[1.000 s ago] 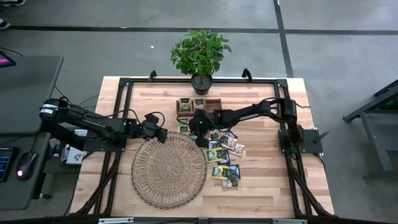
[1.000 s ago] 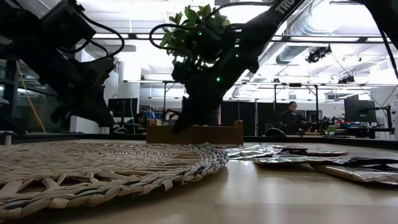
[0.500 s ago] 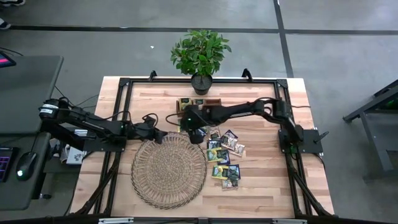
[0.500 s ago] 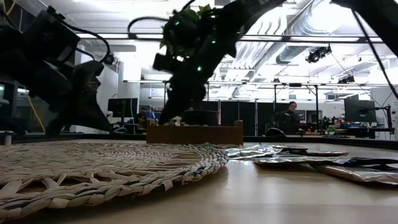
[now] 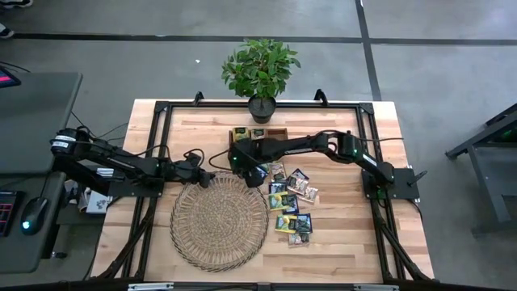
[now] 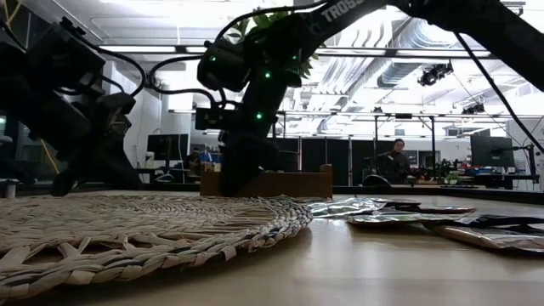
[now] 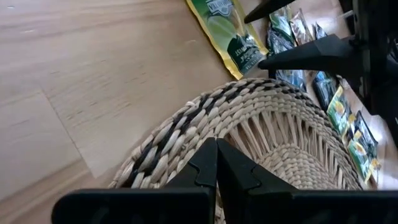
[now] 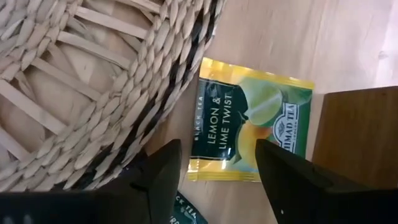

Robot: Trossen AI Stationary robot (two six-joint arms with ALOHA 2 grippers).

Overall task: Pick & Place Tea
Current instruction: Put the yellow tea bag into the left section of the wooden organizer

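Fingers of the right gripper now stand apart above a yellow-green sachet lying flat on the table, between the mat rim and the tray; a second ago they were closed, farther right over the other sachets. Left gripper stays shut over the mat's edge.

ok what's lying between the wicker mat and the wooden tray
One yellow-green lemon and lime tea sachet lies flat on the table between the wicker mat and the wooden tray, clearest in the right wrist view.
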